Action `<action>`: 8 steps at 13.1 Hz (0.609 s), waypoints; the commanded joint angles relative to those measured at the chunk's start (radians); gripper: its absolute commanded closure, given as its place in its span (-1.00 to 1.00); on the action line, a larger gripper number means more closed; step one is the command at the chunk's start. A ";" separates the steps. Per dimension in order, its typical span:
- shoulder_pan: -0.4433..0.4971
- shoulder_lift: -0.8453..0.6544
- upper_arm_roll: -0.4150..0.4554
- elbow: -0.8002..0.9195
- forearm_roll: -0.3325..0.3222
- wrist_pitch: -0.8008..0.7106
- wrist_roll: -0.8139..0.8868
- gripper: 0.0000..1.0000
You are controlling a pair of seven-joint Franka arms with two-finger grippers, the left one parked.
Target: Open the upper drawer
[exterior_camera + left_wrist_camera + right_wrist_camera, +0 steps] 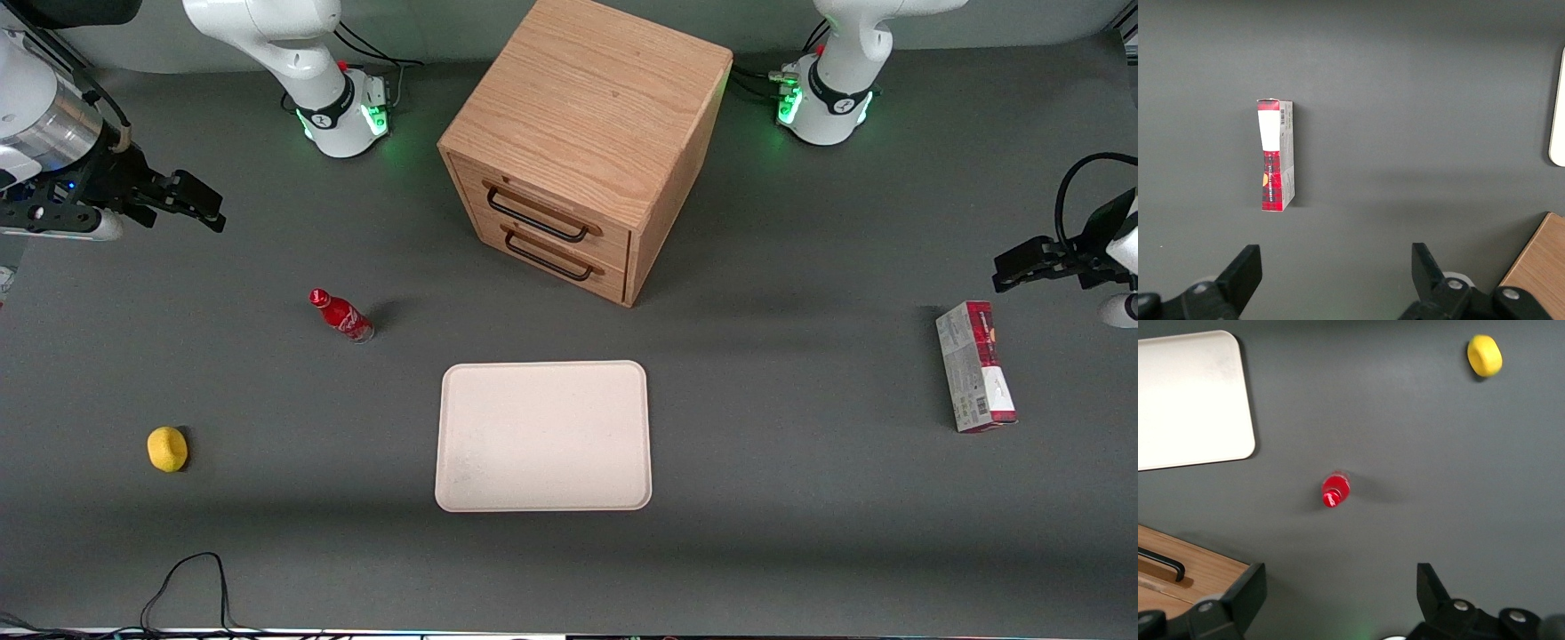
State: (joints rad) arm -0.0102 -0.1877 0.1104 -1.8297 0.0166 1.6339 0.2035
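Observation:
The light-oak cabinet (591, 133) stands at the table's middle, farther from the front camera than the tray. Its upper drawer (538, 212) is shut, with a long black wire handle (536, 219); the bottom drawer (547, 258) sits under it, also shut. My gripper (191, 203) hovers high over the table at the working arm's end, well apart from the cabinet, open and empty. In the right wrist view the gripper (1338, 593) shows with its fingers spread, with a corner of the cabinet (1185, 577) and one black handle end (1168, 563) beside it.
A red bottle (340, 315) stands between the gripper and the cabinet, also in the right wrist view (1335, 490). A yellow object (167, 448) lies nearer the camera. A white tray (543, 436) lies in front of the cabinet. A red-and-grey box (974, 365) lies toward the parked arm's end.

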 commanded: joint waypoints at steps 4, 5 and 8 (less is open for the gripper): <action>0.016 0.200 0.236 0.230 0.007 -0.009 -0.009 -1.00; 0.019 0.223 0.299 0.248 -0.019 -0.009 -0.013 -1.00; 0.022 0.318 0.507 0.319 -0.032 -0.009 -0.013 -1.00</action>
State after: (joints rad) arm 0.0064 0.0529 0.5194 -1.5902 0.0065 1.6437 0.2032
